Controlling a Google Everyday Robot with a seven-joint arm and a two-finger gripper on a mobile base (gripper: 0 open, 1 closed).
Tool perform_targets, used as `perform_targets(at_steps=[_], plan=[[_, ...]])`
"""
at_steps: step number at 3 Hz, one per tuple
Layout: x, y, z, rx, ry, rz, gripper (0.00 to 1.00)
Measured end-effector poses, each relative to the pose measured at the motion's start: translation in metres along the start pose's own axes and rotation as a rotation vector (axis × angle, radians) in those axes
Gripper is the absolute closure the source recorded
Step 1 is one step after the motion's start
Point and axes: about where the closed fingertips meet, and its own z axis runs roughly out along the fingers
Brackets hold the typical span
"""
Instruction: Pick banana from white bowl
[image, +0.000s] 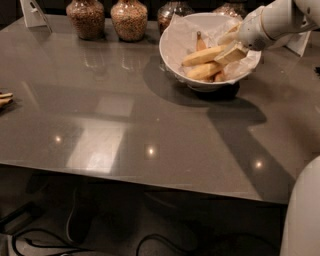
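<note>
The white bowl (172, 47), lined with crumpled white paper, stands at the back right of the grey table. The banana (202, 56), long and pale yellow, lies across the bowl with its right end toward the arm. A shorter, plumper banana (204, 71) lies just in front of it, and a small thin orange-brown one (200, 41) lies behind it. My gripper (231, 46) reaches in from the upper right, down inside the bowl at the long banana's right end. The white arm hides the bowl's right rim.
Several glass jars with brown filling (86, 18) (129, 19) stand in a row behind and left of the bowl. A white card stand (33, 12) is at the back left. Small yellowish objects (4, 99) lie at the table's left edge.
</note>
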Motion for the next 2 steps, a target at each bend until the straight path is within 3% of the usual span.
perform_targets(at_steps=[1, 2], plan=[[0.0001, 0.0024, 0.0027, -0.015, 0.002, -0.003, 0.68], [-0.0032, 0.0073, 0.0022, -0.039, 0.002, -0.019, 0.88]])
